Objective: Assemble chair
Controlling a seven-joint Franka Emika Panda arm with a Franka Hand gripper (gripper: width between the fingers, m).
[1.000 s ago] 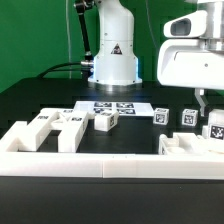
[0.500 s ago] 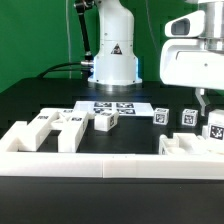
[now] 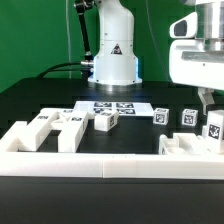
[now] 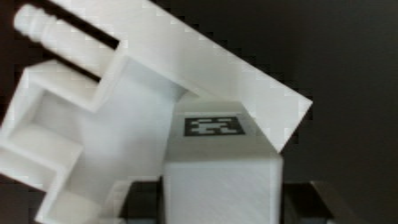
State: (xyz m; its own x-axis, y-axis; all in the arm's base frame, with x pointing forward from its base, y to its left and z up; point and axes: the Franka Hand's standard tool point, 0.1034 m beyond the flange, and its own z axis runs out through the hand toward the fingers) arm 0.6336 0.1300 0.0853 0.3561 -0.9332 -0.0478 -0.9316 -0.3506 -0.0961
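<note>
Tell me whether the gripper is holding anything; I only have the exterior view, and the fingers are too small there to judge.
Observer: Yes. In the wrist view the gripper is shut on a square-sided white chair piece, clamped from both sides.
Operator: Describe what lies beyond it.
Observer: A large flat white panel lies past the piece, set at an angle to it.
Operator: Check them for contact.
Observer: I can't tell. The piece overlaps the panel in the picture. Its tag sits at that far end, fully visible.

The chair [image 3: 105, 121] looks matt white plastic, the table [image 3: 30, 100] smooth black.
</note>
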